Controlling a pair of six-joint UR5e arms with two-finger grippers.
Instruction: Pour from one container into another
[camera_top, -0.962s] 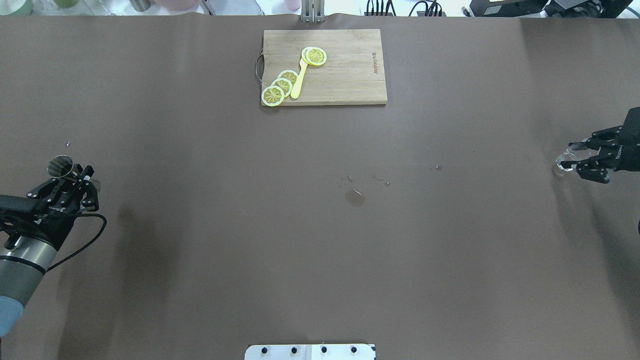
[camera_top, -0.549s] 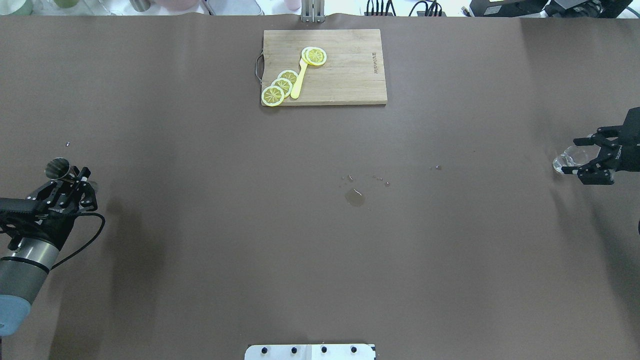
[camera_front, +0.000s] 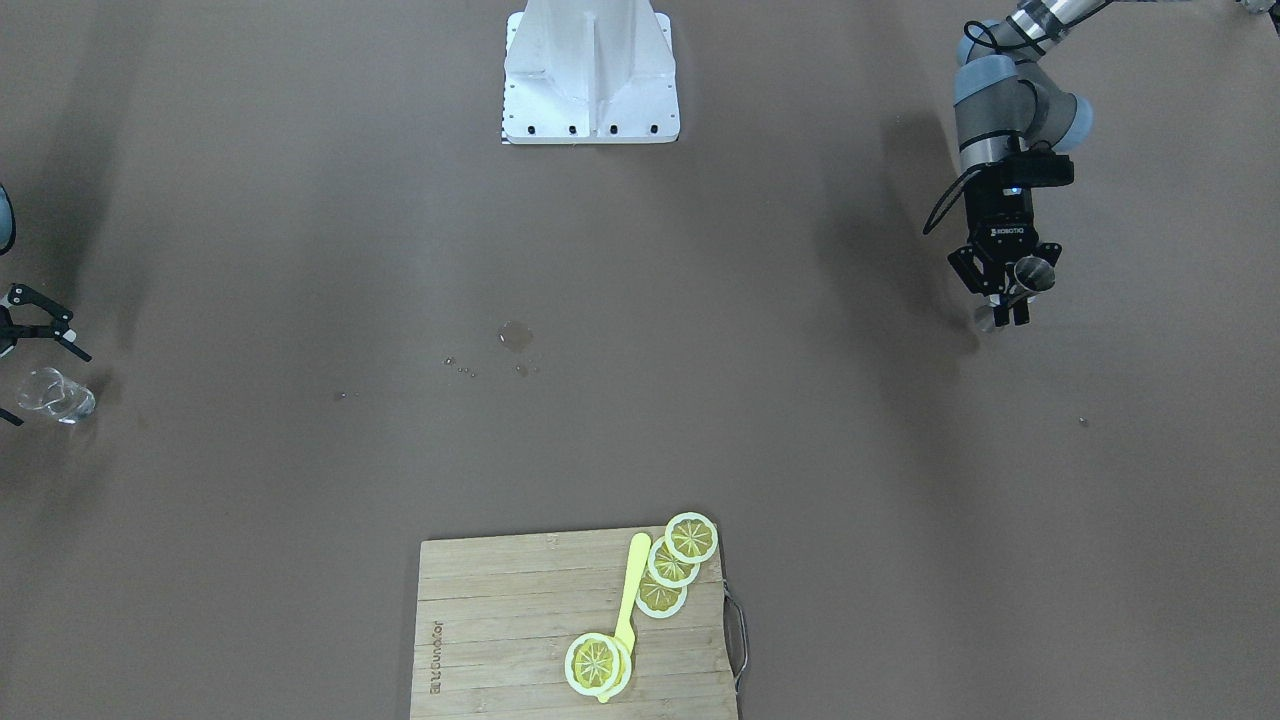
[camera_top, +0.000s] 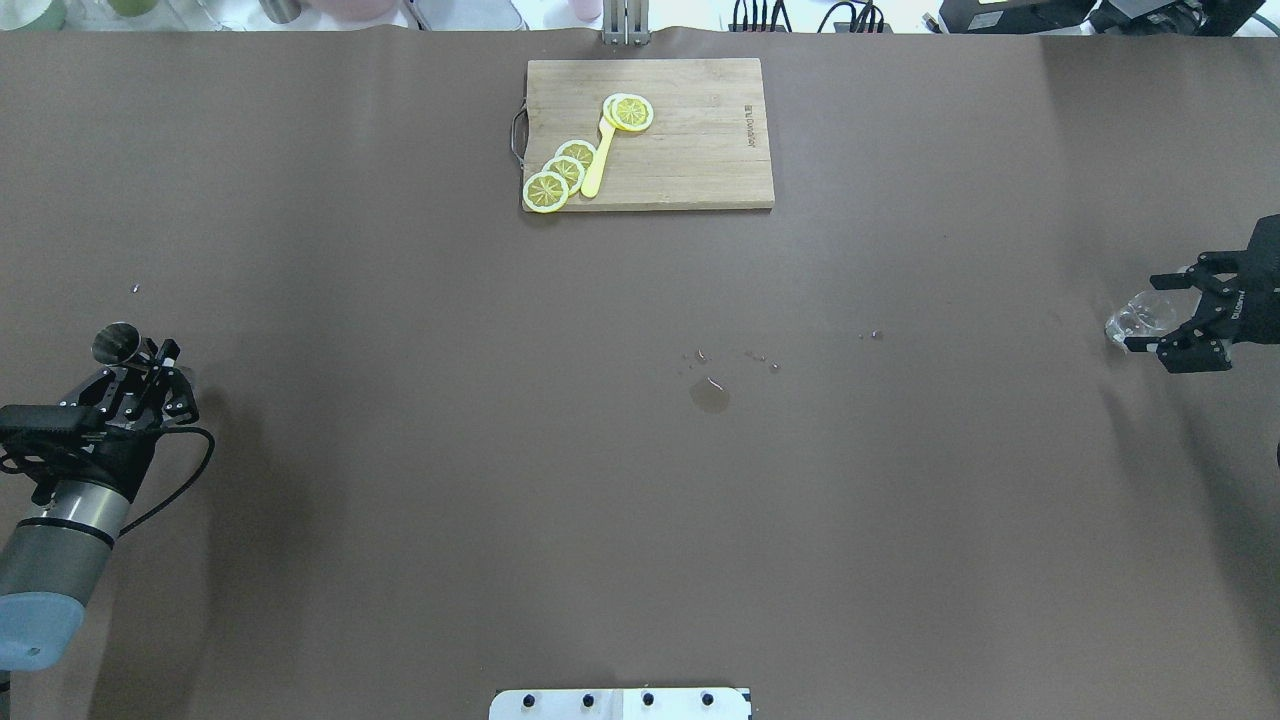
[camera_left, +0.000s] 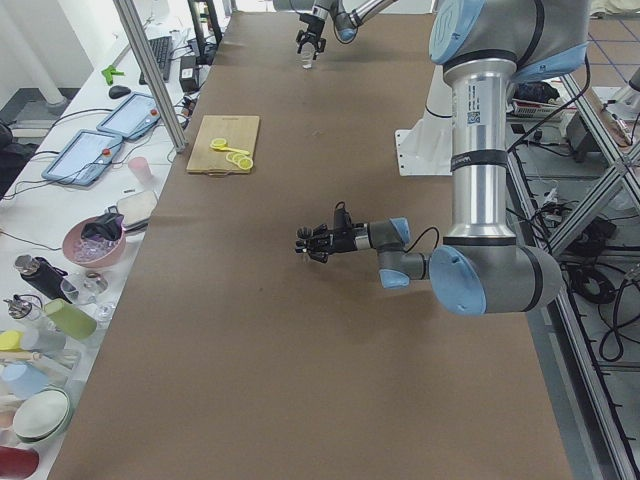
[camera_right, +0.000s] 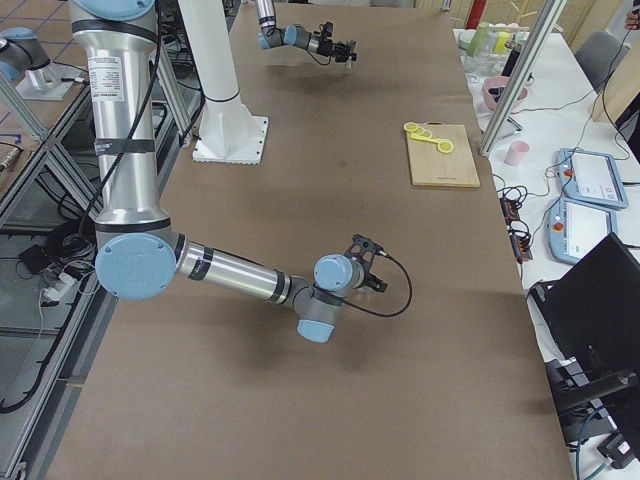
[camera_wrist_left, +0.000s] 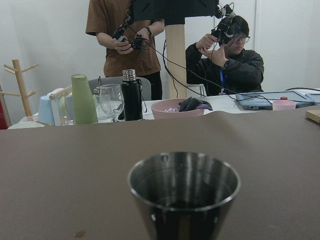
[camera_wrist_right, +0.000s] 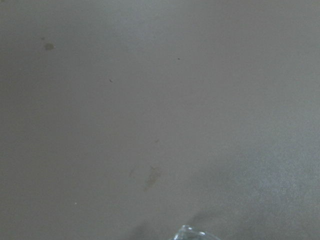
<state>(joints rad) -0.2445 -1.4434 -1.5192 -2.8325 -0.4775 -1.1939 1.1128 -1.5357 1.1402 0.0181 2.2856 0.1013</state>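
Currently the left gripper is clamped on the metal jigger, while the right gripper has its jaws wide apart around the glass cup.

"ROBOTIQ" is printed on the left gripper; the cutting board's mark is unreadable.

The dark metal jigger is upright in the left pincer at the left end of the table; the clear glass cup rests at the right end.
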